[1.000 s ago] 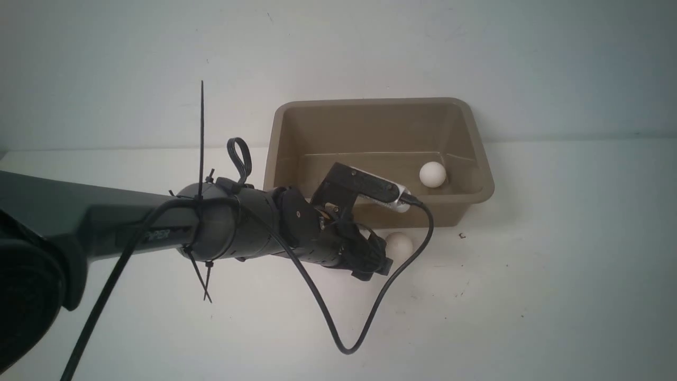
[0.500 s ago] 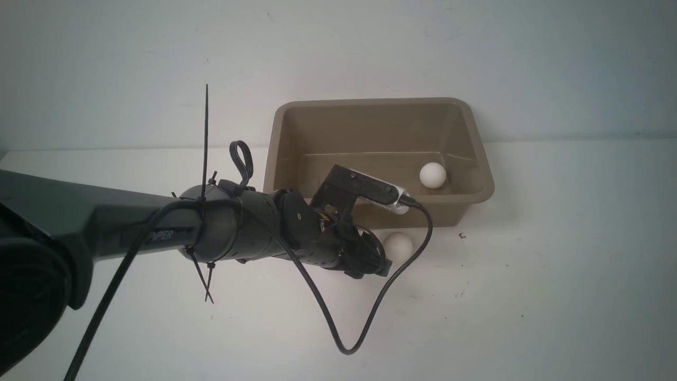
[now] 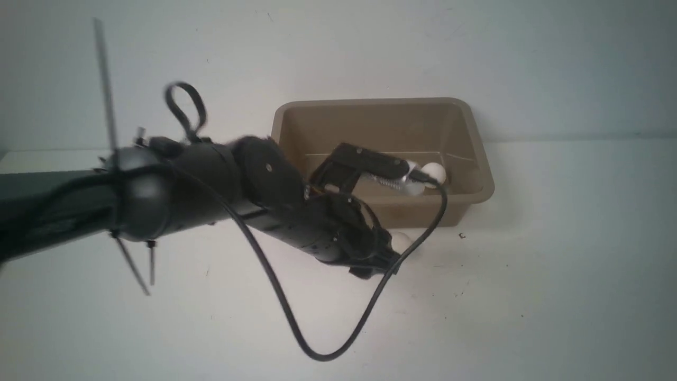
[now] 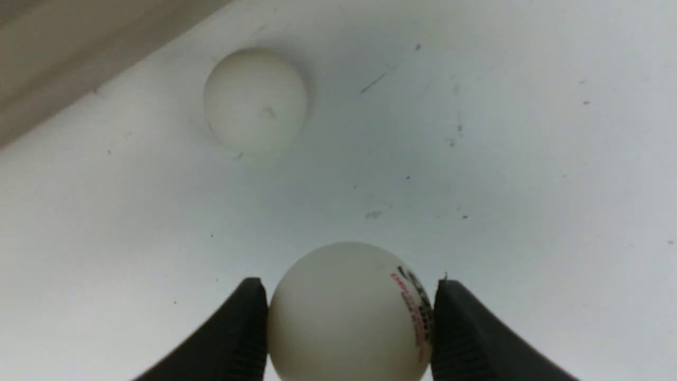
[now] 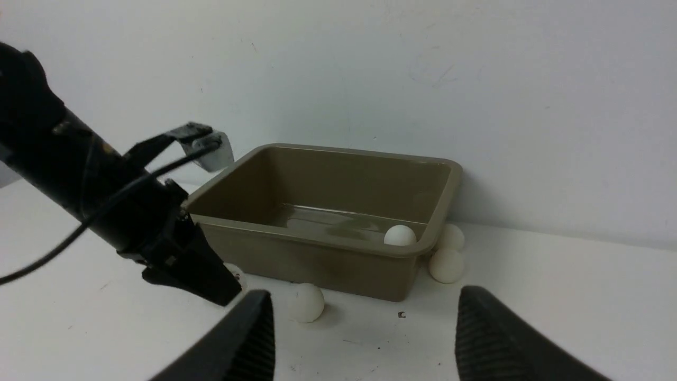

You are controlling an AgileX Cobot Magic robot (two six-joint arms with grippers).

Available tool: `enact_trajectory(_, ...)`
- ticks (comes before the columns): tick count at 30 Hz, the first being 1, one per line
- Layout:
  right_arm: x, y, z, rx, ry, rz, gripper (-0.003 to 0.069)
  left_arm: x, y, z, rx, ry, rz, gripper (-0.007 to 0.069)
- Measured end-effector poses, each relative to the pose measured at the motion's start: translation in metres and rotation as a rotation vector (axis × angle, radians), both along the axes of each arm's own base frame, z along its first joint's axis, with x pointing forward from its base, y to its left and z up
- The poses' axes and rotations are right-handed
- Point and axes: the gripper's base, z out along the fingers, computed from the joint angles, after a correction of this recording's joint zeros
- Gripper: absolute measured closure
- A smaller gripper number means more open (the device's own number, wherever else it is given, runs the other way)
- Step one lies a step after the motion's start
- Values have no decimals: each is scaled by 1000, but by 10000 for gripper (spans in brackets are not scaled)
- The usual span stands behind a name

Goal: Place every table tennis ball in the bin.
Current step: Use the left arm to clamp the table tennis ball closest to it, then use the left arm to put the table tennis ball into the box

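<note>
The left gripper [image 4: 350,299] gripped a logo-marked table tennis ball [image 4: 344,323] low by the tabletop [image 4: 529,159]. The bin [image 3: 412,214] lay just ahead, past a loose ball [image 4: 255,100]. The right gripper [image 5: 365,299] hung spread and empty, farther off.

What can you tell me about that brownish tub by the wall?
The tub is a rectangular, grey-brown plastic container with rounded corners, a flared rim and sloping walls; its floor looks slightly shiny. It stands upright on the white table, its back close to the wall. One white ball lies inside near a corner; other balls lie on the table beside it. Nothing grips it.
</note>
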Motion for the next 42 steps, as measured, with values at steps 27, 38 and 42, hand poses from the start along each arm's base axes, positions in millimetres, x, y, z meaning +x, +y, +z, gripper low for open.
enact_trajectory(27, -1, 1, -2, -6, 19, 12, 237, 95, 45, -7, 257, -543, 2, 263)
enact_trajectory(38, -1, 1, -2, -6, 19, 12, 237, 90, 40, 14, 84, -424, 84, 134)
enact_trajectory(42, -1, 1, -2, -2, 17, 12, 237, 74, 45, 45, 42, -401, 30, 158)
